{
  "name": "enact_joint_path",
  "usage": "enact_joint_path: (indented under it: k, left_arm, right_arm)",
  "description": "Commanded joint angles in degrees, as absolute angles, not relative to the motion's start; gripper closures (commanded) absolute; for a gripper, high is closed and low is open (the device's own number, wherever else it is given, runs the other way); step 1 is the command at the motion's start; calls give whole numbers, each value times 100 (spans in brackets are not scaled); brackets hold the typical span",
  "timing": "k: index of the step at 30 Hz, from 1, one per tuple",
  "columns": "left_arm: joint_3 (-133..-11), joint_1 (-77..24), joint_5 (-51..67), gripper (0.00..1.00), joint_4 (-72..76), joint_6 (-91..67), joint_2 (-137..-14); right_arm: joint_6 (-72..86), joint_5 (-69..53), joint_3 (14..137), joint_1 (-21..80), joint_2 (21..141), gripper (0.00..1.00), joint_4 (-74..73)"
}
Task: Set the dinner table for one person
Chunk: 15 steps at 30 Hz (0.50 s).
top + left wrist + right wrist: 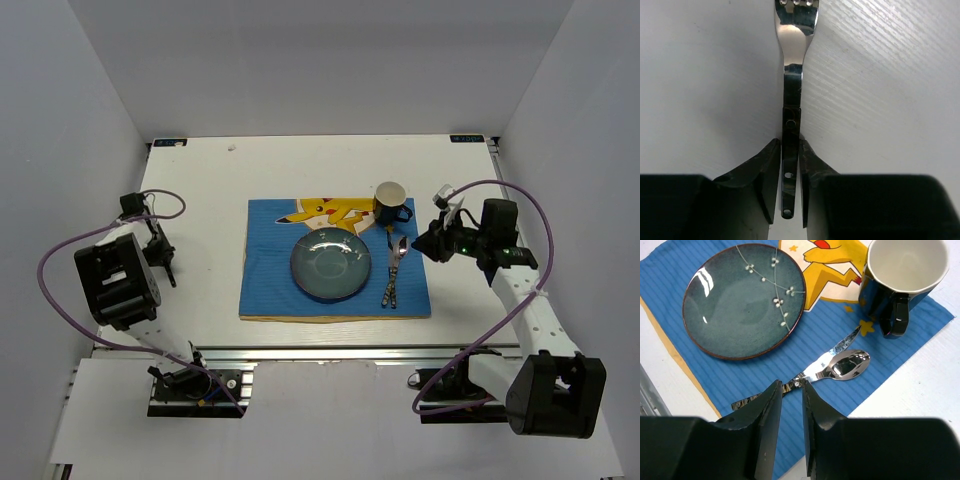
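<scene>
My left gripper (168,268) is low over the bare left side of the white dinner table (200,190). In the left wrist view its fingertips press both sides of a steel fork's (792,45) dark handle, so the left gripper (790,142) is shut on the fork. On the blue placemat (270,290) lie a teal plate (330,265), a spoon (398,248) and a knife (390,288), with a dark mug (391,203) at the far corner. My right gripper (432,243) hovers by the mat's right edge. The right gripper (791,387) is open by a narrow gap, holding nothing, just short of the knife (755,399) and spoon (847,364).
A silver rail (330,353) runs along the near table edge. White walls close in the back and both sides. Purple cables loop from each arm. In the right wrist view the plate (742,300) and mug (902,280) sit on the placemat (740,375) beyond the cutlery.
</scene>
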<state>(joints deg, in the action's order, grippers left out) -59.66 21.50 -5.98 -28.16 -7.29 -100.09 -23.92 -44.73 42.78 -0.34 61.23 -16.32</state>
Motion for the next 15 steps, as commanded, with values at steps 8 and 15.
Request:
enact_joint_path:
  k: [8,15]
  left_arm:
    - [-5809,2320,-79,85,-2514,-765,-10055]
    - [-5652,2329,693,100,-2549,-1185,-9599]
  right_arm:
    - [-2241,-4386,4535,-18,5994,72,-1459]
    - [-2180,-4360,4403,-18,5766,72,-1389]
